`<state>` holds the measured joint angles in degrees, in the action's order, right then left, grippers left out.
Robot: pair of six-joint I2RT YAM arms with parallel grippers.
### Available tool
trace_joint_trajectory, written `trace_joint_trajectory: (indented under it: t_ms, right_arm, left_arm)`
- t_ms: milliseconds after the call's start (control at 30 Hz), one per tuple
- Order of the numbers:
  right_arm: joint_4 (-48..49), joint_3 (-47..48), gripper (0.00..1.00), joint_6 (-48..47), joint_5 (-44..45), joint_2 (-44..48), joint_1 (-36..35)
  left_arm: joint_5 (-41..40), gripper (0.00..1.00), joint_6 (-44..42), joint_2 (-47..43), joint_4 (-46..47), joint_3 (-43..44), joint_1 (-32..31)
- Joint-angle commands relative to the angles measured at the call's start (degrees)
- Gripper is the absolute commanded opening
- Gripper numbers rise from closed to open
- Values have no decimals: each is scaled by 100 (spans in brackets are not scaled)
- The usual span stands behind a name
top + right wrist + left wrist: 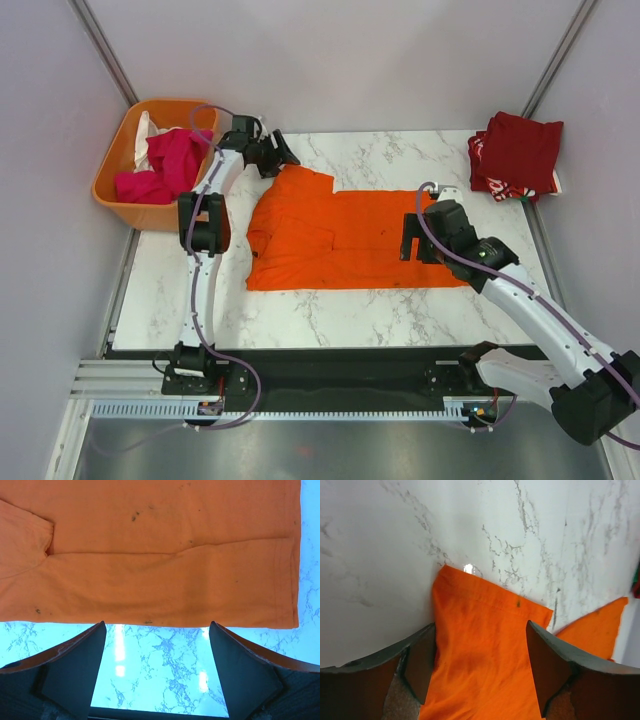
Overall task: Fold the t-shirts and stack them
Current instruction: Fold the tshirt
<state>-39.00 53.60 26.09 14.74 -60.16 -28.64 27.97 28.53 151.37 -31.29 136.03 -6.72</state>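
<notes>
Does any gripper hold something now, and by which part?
Nothing is held. The left gripper is open around a sleeve of the orange t-shirt; the right gripper is open above the table, beside the shirt's edge.

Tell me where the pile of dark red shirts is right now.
In the top view, the dark red shirts sit at the far right corner of the table, beyond the right gripper and apart from the orange t-shirt spread mid-table.

The orange t-shirt (340, 240) is soft matt cloth, lightly creased, with small dark specks on its surface. The bench (400, 155) has a smooth, glossy, white marble-look top with grey veining that reflects lamp glare. The basket (108, 170) is rigid orange plastic, smooth-walled.
</notes>
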Motion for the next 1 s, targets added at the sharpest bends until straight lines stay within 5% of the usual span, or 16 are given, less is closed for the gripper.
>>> trace_joint_trajectory:
  t_ms: [0,233,333,667,967]
  right_arm:
    - [42,1,93,-95,169,-48,-1]
    - [42,-87,93,-121,196,22,-1]
    - [42,-166,93,-139,266,84,-9]
    - [428,474,97,-192,109,-934,780]
    - [719,2961,88,-95,107,-4271,1967]
  left_arm:
    - [586,76,810,314,228,143,-31]
    - [561,41,1075,455,624,143,-31]
    - [605,2,1154,534,720,143,-22]
    - [482,2,497,-763,721,-629,-14]
    - [297,2,-32,-1602,677,-1728,-5]
